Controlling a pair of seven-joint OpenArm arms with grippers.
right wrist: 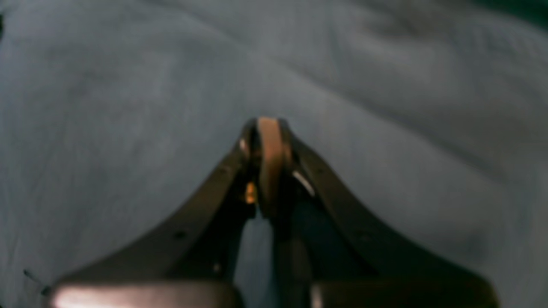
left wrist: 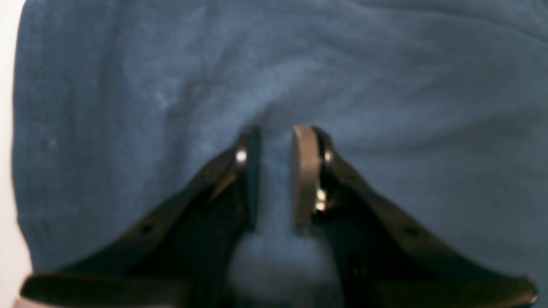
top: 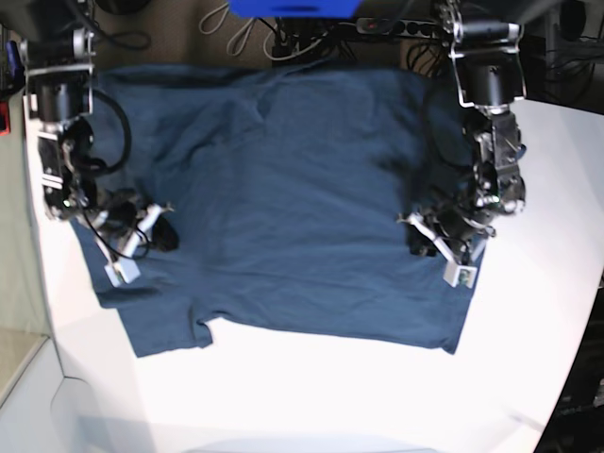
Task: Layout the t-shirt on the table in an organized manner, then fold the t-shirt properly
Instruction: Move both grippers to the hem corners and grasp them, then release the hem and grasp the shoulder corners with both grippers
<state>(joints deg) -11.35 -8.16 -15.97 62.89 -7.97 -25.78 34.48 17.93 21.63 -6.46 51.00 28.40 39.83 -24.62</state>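
The navy t-shirt (top: 283, 189) lies spread out on the white table (top: 330, 396), with wrinkles and one sleeve at the near left. My left gripper (top: 420, 241) is down on the shirt near its right edge. In the left wrist view the left gripper (left wrist: 276, 132) stands narrow, with nothing pinched between its pads. My right gripper (top: 165, 234) is on the shirt's left side. Seen from the right wrist, the right gripper (right wrist: 267, 122) has its pads pressed together against the t-shirt (right wrist: 128, 107). I cannot tell whether cloth is caught there.
Cables and a blue object (top: 293, 8) lie along the back edge behind the shirt. The table's curved edge (top: 566, 377) runs down the right. A strip of bare table (left wrist: 6, 171) shows beside the shirt's edge in the left wrist view.
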